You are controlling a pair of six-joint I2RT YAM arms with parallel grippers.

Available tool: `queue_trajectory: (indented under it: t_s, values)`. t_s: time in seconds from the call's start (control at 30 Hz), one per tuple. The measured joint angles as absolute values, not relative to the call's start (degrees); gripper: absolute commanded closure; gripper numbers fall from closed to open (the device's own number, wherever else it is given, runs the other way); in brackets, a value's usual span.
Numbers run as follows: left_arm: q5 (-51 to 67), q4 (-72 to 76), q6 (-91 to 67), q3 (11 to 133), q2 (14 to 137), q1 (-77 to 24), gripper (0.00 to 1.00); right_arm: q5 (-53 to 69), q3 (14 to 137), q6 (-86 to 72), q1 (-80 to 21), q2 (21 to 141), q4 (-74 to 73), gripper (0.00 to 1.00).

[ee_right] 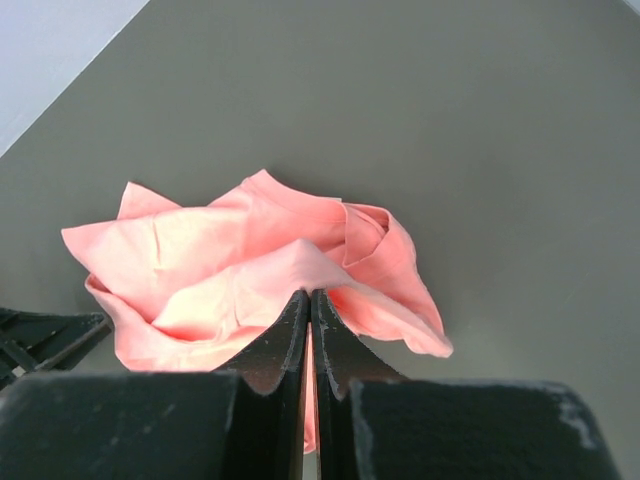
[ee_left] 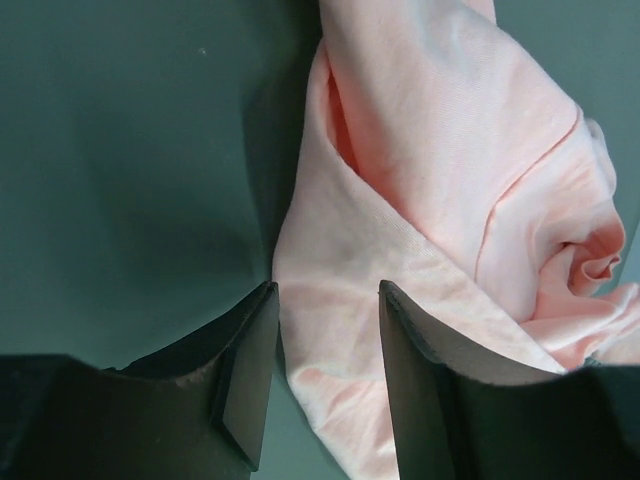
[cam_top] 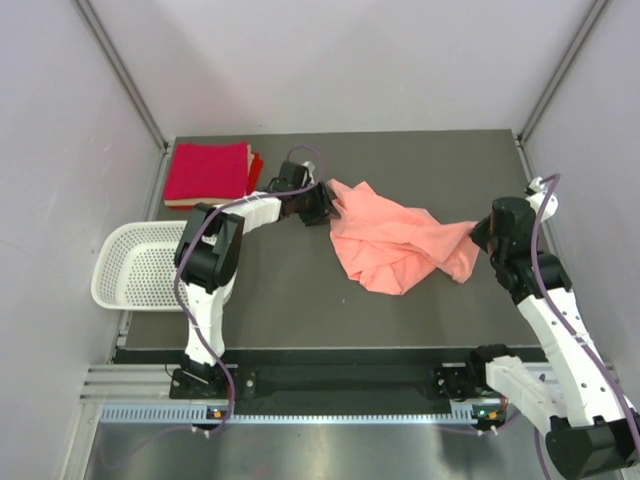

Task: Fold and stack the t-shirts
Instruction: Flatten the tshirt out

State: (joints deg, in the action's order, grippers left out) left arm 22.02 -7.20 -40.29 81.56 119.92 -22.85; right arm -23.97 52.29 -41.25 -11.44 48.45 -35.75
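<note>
A crumpled salmon-pink t-shirt (cam_top: 395, 245) lies mid-table on the dark mat. My left gripper (cam_top: 322, 205) is at its far-left corner. In the left wrist view it (ee_left: 328, 290) is open, its jaws astride the shirt's (ee_left: 440, 150) edge with cloth in the gap between them. My right gripper (cam_top: 478, 235) is at the shirt's right end. The right wrist view shows it (ee_right: 310, 292) shut on a pinched ridge of the pink cloth (ee_right: 230, 260). Folded red t-shirts (cam_top: 207, 170) sit stacked at the mat's back-left corner.
A white perforated basket (cam_top: 140, 265) stands off the mat's left edge, beside the left arm. Grey walls close in the table on the left, right and back. Bare dark mat (cam_top: 300, 300) lies in front of the pink shirt.
</note>
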Motion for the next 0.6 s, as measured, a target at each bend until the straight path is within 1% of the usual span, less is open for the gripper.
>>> queue_trajectory:
  t_s: [0.23, 0.3, 0.37, 0.4, 0.43, 0.53, 0.6]
  values:
    - [22.4, -4.6, -37.4, 82.7, 122.5, -22.9, 0.5, -22.7, 52.3, -40.4, -11.4, 48.2, -35.1, 1.0]
    - [22.3, -4.3, -36.7, 84.1, 123.5, -22.9, 0.59, -22.6, 52.2, -40.2, -11.4, 47.9, -35.1, 1.0]
    - [22.3, -3.9, -36.1, 85.1, 124.4, -22.9, 0.78, -22.6, 52.2, -40.1, -11.4, 47.7, -34.9, 1.0]
    - [22.5, -3.6, -36.1, 85.1, 124.7, -22.9, 0.96, -22.6, 52.2, -40.0, -11.4, 47.7, -34.7, 1.0]
    - [22.6, -3.7, -36.1, 85.1, 124.7, -22.9, 1.0, -22.6, 52.2, -40.0, -11.4, 47.9, -34.3, 1.0]
    - [22.8, -5.2, -35.9, 86.1, 124.7, -22.7, 1.0, -22.5, 52.4, -38.6, -10.8, 50.0, -31.2, 1.0]
    - [21.0, -9.1, -35.8, 88.1, 123.7, -22.7, 1.0, -22.5, 55.8, -37.4, -9.5, 54.1, -32.1, 1.0]
